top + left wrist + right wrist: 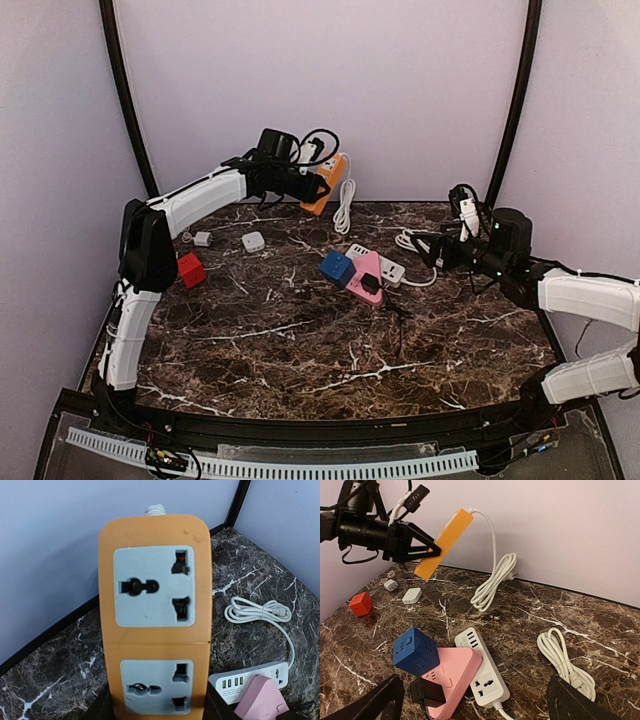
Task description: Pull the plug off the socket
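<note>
Orange socket strip (156, 635) fills centre frame, upright. It has two grey socket panels, upper (154, 586) and lower (156, 687), both with no plug in. White cord (155, 510) exits at the top end. Dark marble table (250, 575) behind. On the right, a coiled white cable (257, 612). At bottom right, a white USB strip (235, 684) with a pink block (260, 702) overlapping it.

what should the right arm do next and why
Probably lower the open right gripper onto the black plug, which sits in the pink socket block on the table below it; the orange strip held up by the left gripper shows only empty sockets.
</note>
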